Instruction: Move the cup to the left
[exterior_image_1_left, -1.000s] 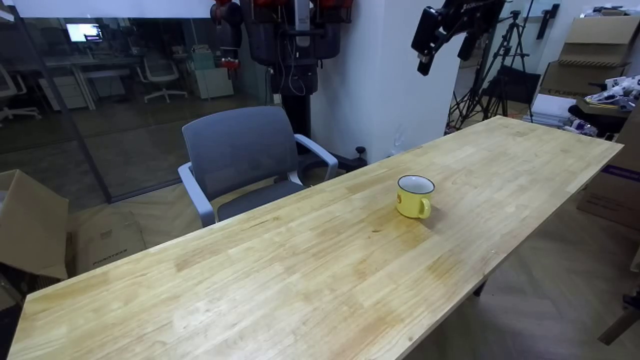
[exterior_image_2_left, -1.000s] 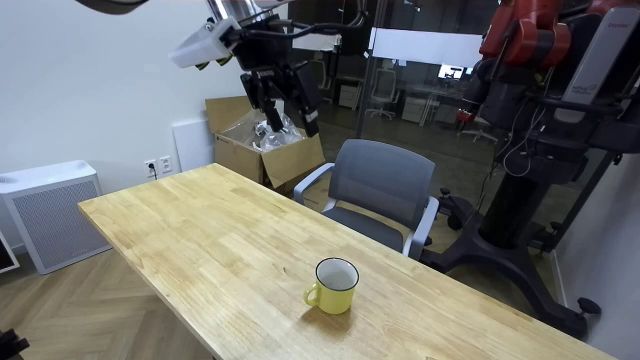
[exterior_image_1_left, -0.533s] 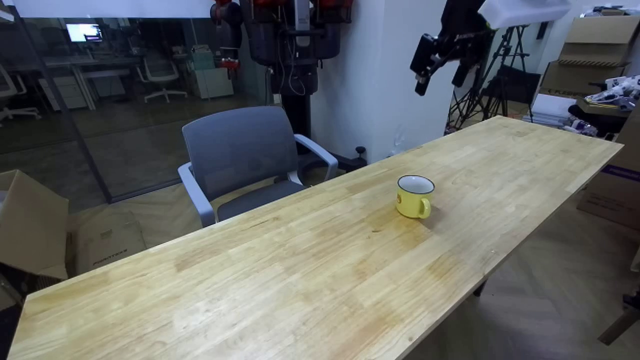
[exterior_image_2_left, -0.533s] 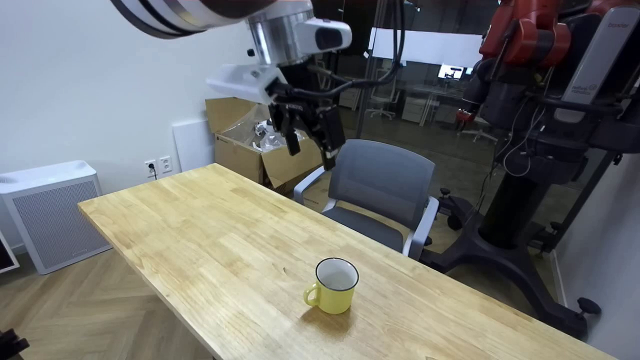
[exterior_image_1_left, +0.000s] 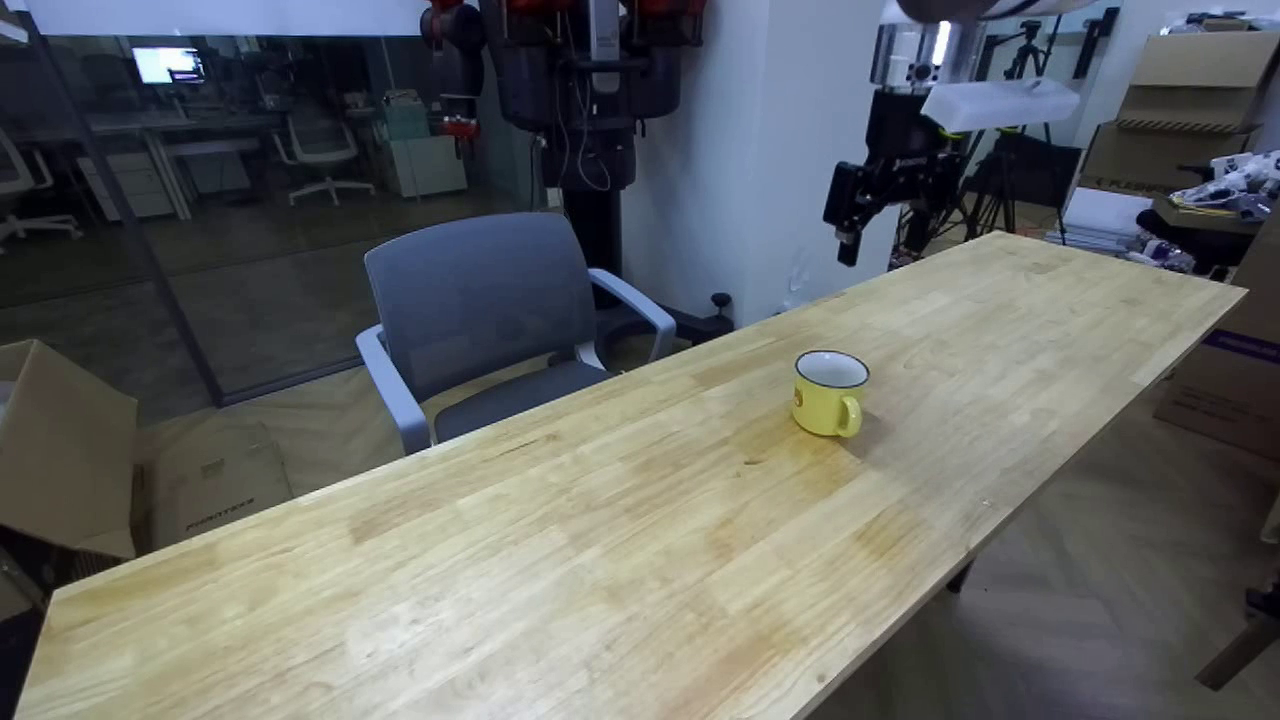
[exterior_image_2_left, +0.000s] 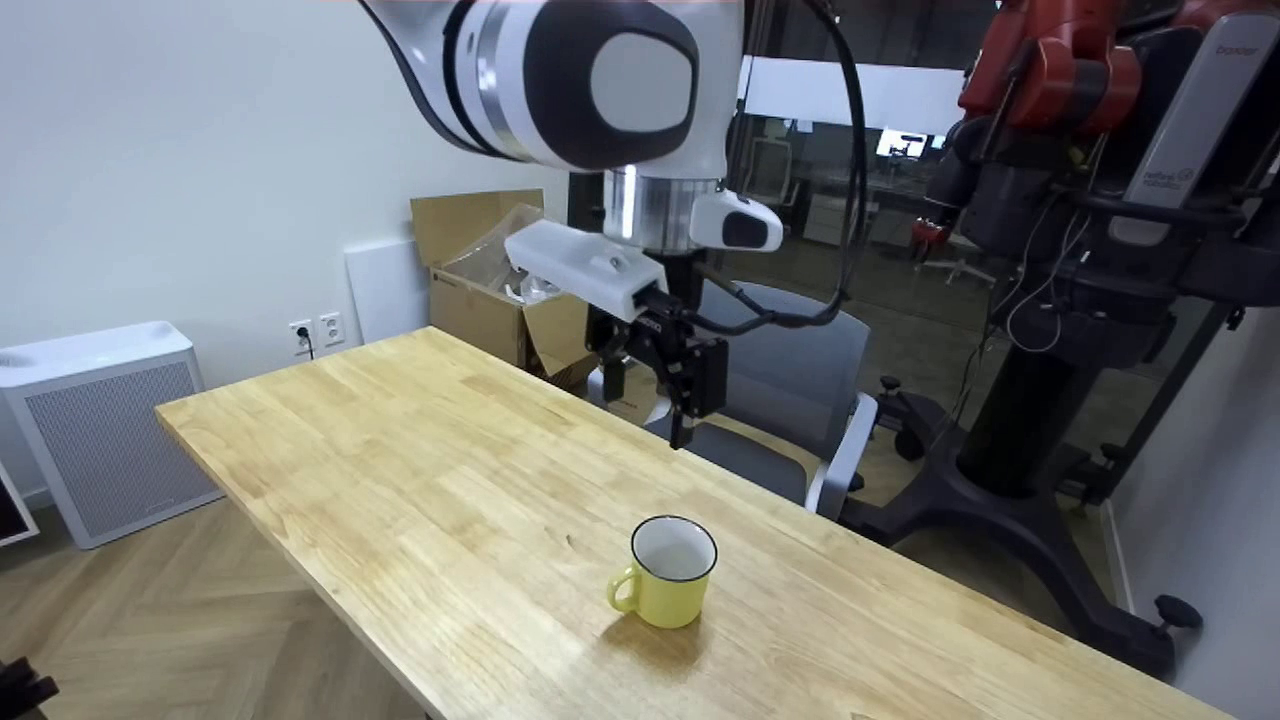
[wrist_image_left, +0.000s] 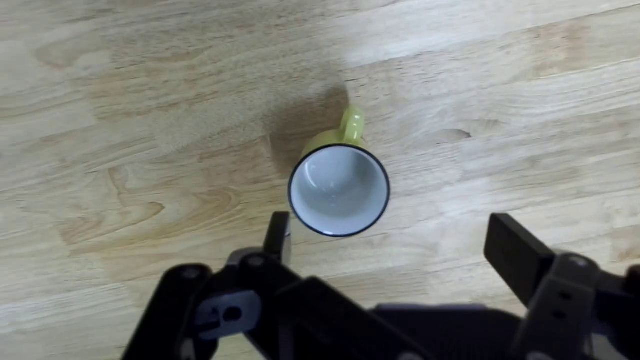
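The cup is a small yellow mug with a white inside and a dark rim. It stands upright on the wooden table in both exterior views (exterior_image_1_left: 820, 405) (exterior_image_2_left: 672, 595). In the wrist view the cup (wrist_image_left: 340, 190) is seen from above, with its handle pointing to the top of the picture. My gripper (exterior_image_1_left: 882, 248) is above the table, higher than the cup and apart from it. It also shows in an exterior view (exterior_image_2_left: 647, 415). In the wrist view the gripper (wrist_image_left: 390, 222) is open and empty, with the cup just beyond the left fingertip.
The wooden table (exterior_image_1_left: 560, 560) is long. A grey chair (exterior_image_1_left: 480, 300) stands against its long side. A red and black robot (exterior_image_2_left: 1060, 200) stands behind the chair. An open cardboard box (exterior_image_2_left: 480, 310) is by the table's far end. A white air purifier (exterior_image_2_left: 110, 430) stands near the wall.
The arm has come down toward the table and closer to the cup, with the gripper turning to point more straight down. The cup has not moved.
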